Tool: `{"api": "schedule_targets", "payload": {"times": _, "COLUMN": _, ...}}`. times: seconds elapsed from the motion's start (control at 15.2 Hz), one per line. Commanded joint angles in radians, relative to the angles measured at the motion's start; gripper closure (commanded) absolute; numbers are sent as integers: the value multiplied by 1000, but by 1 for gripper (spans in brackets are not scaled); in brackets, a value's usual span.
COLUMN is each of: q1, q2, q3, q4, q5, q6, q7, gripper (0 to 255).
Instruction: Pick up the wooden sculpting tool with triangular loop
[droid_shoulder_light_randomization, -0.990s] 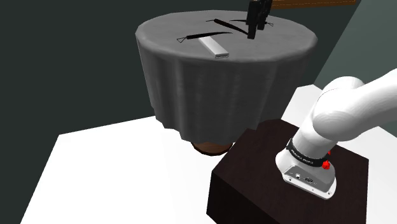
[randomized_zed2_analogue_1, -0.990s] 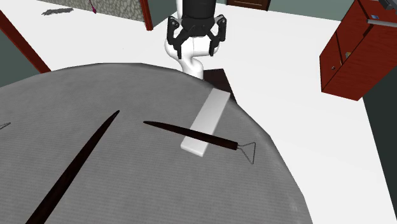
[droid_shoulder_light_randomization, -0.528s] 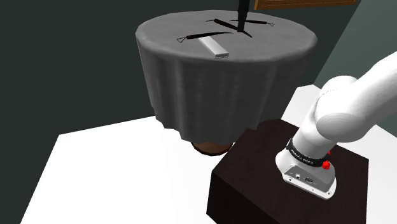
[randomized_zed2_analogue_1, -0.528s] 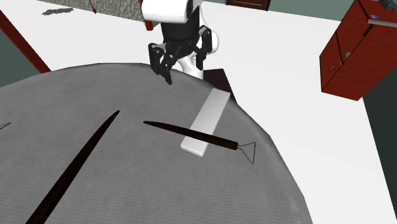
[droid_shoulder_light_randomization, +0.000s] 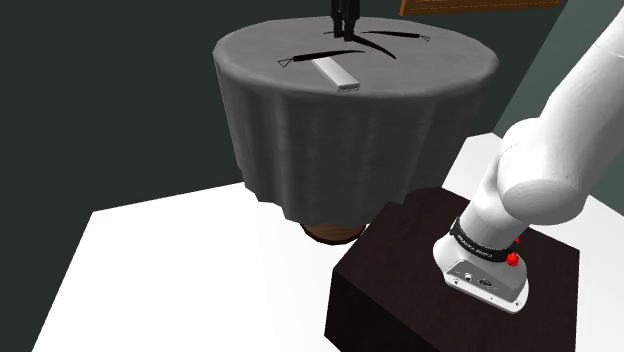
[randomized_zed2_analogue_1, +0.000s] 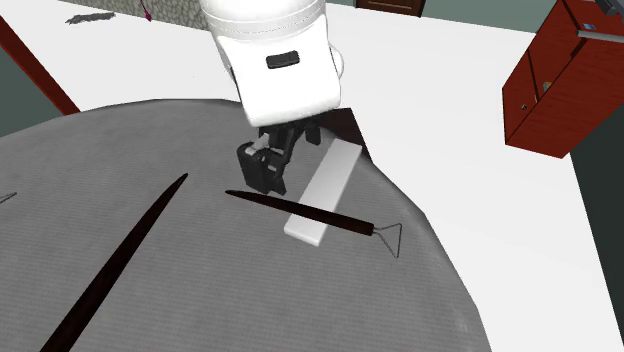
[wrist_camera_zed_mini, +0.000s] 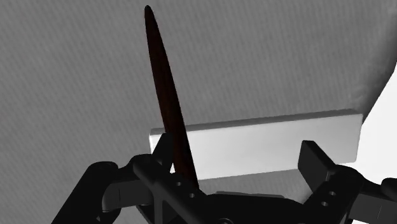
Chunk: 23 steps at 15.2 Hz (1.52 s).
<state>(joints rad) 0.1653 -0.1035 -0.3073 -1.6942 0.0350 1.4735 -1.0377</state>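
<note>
The sculpting tool (randomized_zed2_analogue_1: 300, 210) has a dark tapered handle and a wire triangular loop (randomized_zed2_analogue_1: 392, 240) at one end. It lies across a white bar (randomized_zed2_analogue_1: 325, 190) on the round grey-clothed table (randomized_zed2_analogue_1: 200, 310). In the shoulder view the tool (droid_shoulder_light_randomization: 312, 56) rests near the table's middle. My gripper (randomized_zed2_analogue_1: 262, 178) hangs low over the handle's pointed end, open. In the wrist view the handle (wrist_camera_zed_mini: 167, 95) runs past one finger (wrist_camera_zed_mini: 315, 162) side of the gripper (wrist_camera_zed_mini: 238, 160), unclasped, with the white bar (wrist_camera_zed_mini: 267, 140) beyond.
A long dark tapered stick (randomized_zed2_analogue_1: 120, 260) lies beside the tool, and further dark tools (droid_shoulder_light_randomization: 385, 35) rest at the table's far side. A red-brown cabinet (randomized_zed2_analogue_1: 560, 80) stands on the white floor. The dark stand (droid_shoulder_light_randomization: 450, 290) sits beside the table.
The gripper has come in from beyond the table's edge and dropped low over the cloth, ending above the tool's pointed end. The tool and bar have not moved.
</note>
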Motion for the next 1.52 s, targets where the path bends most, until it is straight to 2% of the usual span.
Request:
{"api": "schedule_targets", "payload": {"times": 0.0, "q1": -1, "q2": 112, "q3": -21, "q4": 117, "q5": 42, "q6": -35, "q7": -138, "gripper": 0}}
{"api": "schedule_targets", "payload": {"times": 0.13, "q1": -8, "q2": 208, "q3": -21, "q4": 228, "q5": 80, "q6": -77, "q7": -237, "gripper": 0}}
{"api": "schedule_targets", "payload": {"times": 0.73, "q1": -5, "q2": 184, "q3": -15, "q4": 96, "q5": 72, "q6": 33, "q7": -240, "gripper": 0}}
{"api": "schedule_targets", "payload": {"times": 0.79, "q1": -5, "q2": 183, "q3": -15, "q4": 93, "q5": 71, "q6": 35, "q7": -240, "gripper": 255}}
{"api": "schedule_targets", "payload": {"times": 1.45, "q1": -5, "q2": 186, "q3": -15, "q4": 112, "q5": 72, "q6": 19, "q7": -239, "gripper": 255}}
